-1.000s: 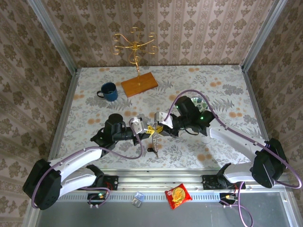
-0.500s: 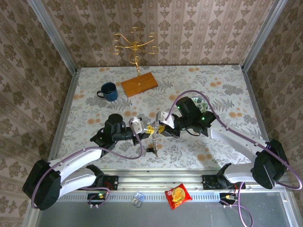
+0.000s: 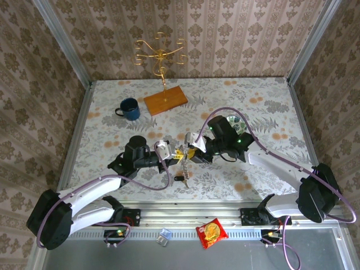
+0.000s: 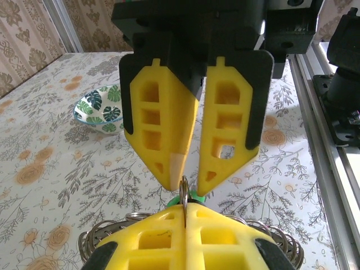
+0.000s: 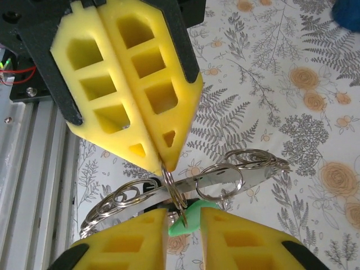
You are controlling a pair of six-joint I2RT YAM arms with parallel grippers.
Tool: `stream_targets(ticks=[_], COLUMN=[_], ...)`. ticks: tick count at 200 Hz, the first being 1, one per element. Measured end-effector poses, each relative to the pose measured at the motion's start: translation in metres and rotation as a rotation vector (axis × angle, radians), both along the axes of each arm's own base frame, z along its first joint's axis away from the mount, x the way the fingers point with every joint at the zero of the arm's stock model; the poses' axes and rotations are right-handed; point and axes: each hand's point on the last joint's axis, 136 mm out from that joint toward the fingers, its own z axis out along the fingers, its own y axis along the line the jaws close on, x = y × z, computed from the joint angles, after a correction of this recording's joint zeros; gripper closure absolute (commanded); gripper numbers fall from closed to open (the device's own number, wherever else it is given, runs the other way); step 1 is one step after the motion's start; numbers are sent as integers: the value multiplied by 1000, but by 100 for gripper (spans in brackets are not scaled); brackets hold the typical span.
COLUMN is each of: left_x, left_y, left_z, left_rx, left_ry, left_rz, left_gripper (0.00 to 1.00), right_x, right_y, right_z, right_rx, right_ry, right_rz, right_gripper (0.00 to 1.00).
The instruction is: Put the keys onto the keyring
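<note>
Watching the left wrist view, my left gripper (image 4: 184, 208) is clamped on the keyring (image 4: 184, 187); the right wrist view adds the green key (image 5: 188, 222) at my right gripper (image 5: 184, 214), jaws narrowly parted.

The top camera hangs high above and behind the arm bases (image 3: 121, 216), looking down and forward over the whole counter (image 3: 264, 107) to the papered back wall (image 3: 225, 39), from far off. Each wrist camera rides close behind its own yellow jaws, which line the bottom edge. The left one faces across the counter toward a leafy bowl (image 4: 100, 109) at middle left, the right arm's jaws hanging from the top. The right one faces the opposite way, the left arm's jaws at upper left. All three share the meeting spot with the keyring (image 4: 184, 188) and green key (image 5: 184, 220), which sits mid-frame from above.
</note>
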Motion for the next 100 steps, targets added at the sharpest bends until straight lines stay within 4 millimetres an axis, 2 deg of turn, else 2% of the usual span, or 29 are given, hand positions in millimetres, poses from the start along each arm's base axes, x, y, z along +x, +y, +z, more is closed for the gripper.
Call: stream_targets(ticks=[38,82,92,100], left_x=[-1,2,2,3], left_y=[0,1,1,1], left_z=[-3,-4,-4,-4], left_rx=[0,1,2,5], left_ry=[0,-6,-7,-10], left_rz=[-2,13,14,18], left_gripper=[100,100,90,87], right_x=[-1,-2,-2,-2], right_y=[4,8,8,8], right_z=[-1,4,4,4], right_rx=[35,64,64,63], right_ry=[1,-9,-4,-8], right_rz=[8,29,28,33], right_gripper=[80,98,100,100])
